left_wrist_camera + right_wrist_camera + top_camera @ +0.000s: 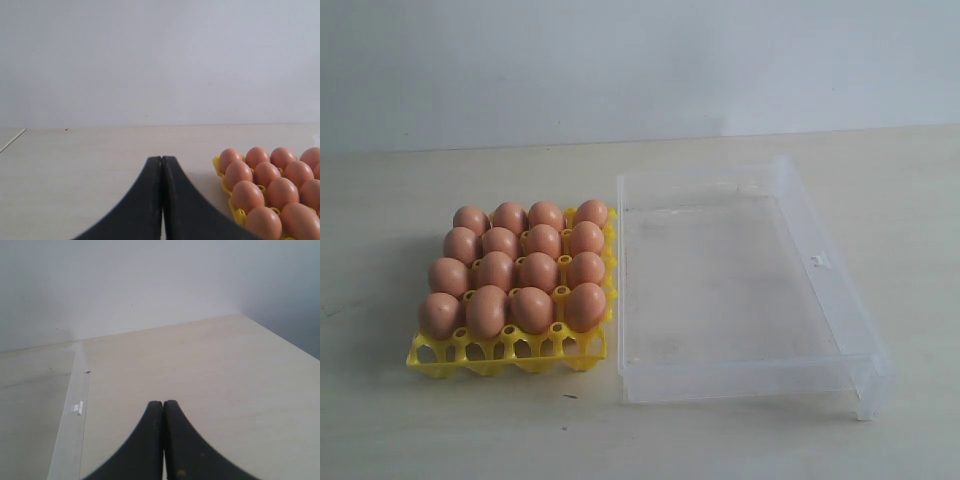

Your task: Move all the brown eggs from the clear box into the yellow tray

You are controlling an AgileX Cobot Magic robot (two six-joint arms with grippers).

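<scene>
Transfer looks complete: all sixteen brown eggs sit in the yellow tray, the clear box just beside it holds none, and the left gripper and right gripper are both pressed closed on nothing.

a pale, wood-toned table is shown. the yellow tray is set on it at the left, and the clear box is laid just beside it, at the right.
</scene>
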